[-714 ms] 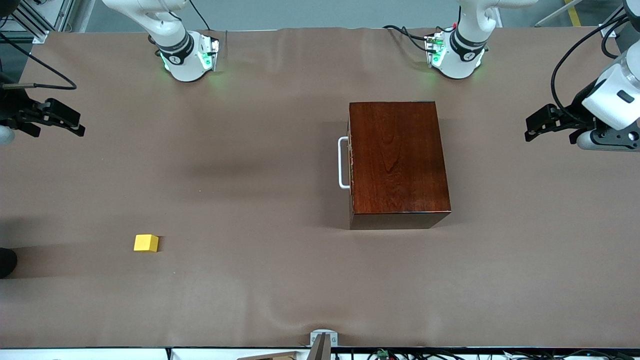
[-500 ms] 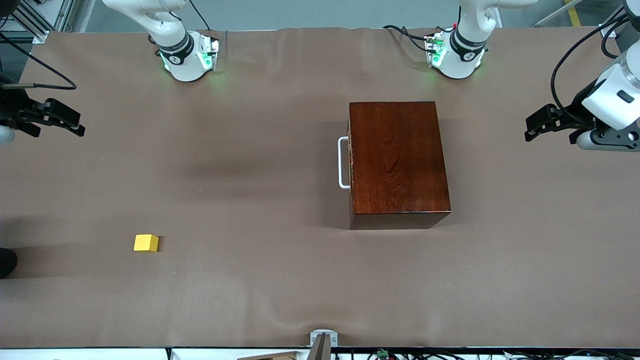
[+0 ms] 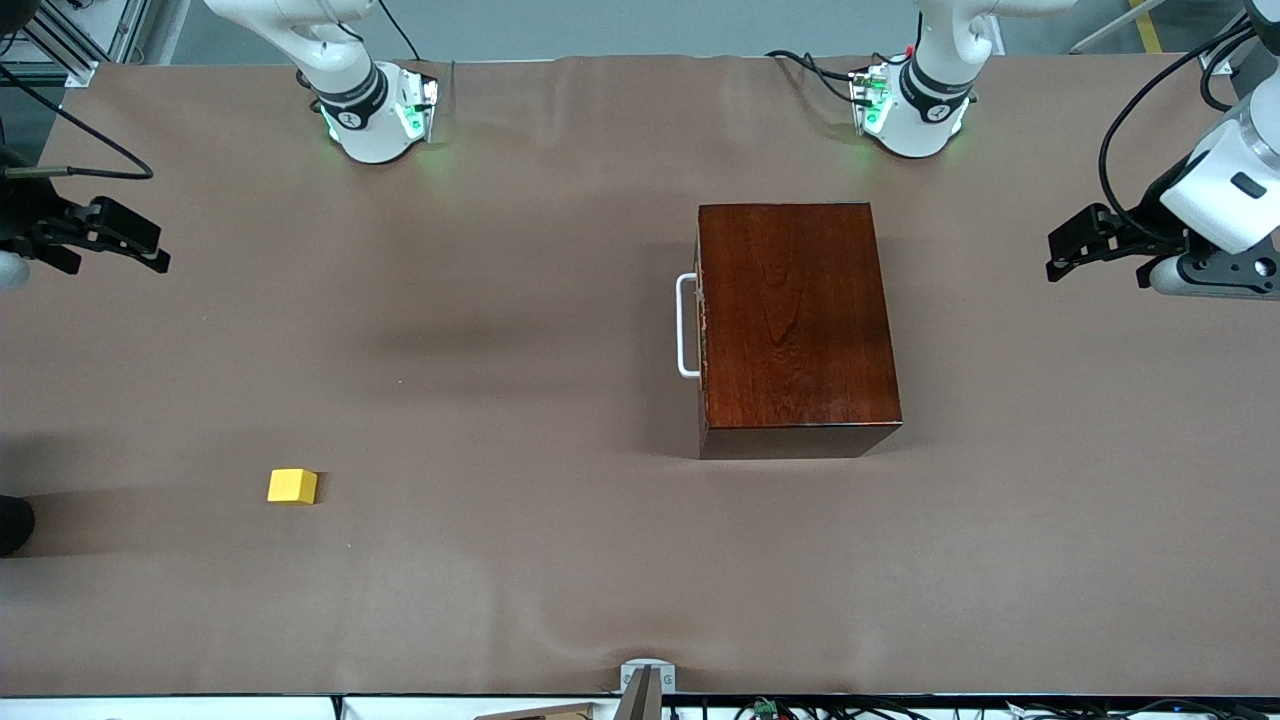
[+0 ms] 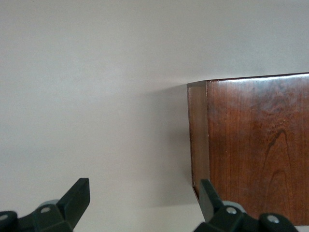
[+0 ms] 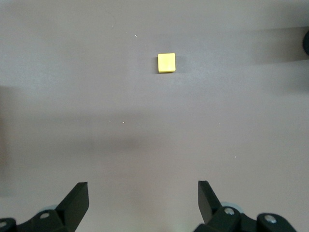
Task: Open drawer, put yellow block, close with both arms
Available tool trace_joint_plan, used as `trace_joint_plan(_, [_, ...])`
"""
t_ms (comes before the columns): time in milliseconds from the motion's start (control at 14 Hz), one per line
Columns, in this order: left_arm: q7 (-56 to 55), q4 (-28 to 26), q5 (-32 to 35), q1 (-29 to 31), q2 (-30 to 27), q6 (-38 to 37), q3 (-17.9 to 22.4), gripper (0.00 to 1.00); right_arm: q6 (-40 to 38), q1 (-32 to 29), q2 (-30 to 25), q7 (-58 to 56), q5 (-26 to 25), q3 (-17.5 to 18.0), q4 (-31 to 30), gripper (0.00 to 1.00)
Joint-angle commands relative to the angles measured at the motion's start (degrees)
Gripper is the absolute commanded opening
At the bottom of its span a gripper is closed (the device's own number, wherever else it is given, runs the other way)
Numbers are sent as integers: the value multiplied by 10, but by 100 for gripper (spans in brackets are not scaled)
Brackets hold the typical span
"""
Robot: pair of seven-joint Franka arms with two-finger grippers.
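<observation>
Drawer [image 3: 702, 325] shut in the mahogany box [image 3: 795, 320], white handle [image 3: 685, 325] facing the right arm's end of the bench [image 3: 520, 350]. Yellow block [image 3: 292, 486] on the bench, well apart from the box, nearer the front camera. Left hand [image 3: 1062, 252] wide, empty, over the left arm's end. Right hand [image 3: 150, 252] wide, empty, over the right arm's end.

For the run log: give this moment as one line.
drawer: shut | yellow block: on table, untouched | left claw: open, empty | right claw: open, empty
</observation>
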Motion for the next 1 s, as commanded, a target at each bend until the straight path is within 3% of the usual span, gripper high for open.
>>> trace_joint_plan(0, [4, 12, 10, -7, 10, -3, -6, 100, -3, -3, 1, 3, 6, 0, 7, 100])
trace_joint_plan(143, [4, 12, 18, -11, 11, -4, -10, 100, -3, -2, 1, 3, 6, 1, 7, 100])
trace_joint_plan(429, [-5, 17, 10, -23, 12, -4, -84, 100, -4, -1, 1, 3, 6, 1, 7, 100])
trace_joint_plan(714, [-180, 91, 14, -34, 80, -5, -202, 100, -3, 0, 1, 3, 6, 1, 7, 100])
trace_joint_plan(929, [-301, 147, 40, -132, 143, -4, -217, 100, -3, 0, 1, 3, 6, 0, 7, 100])
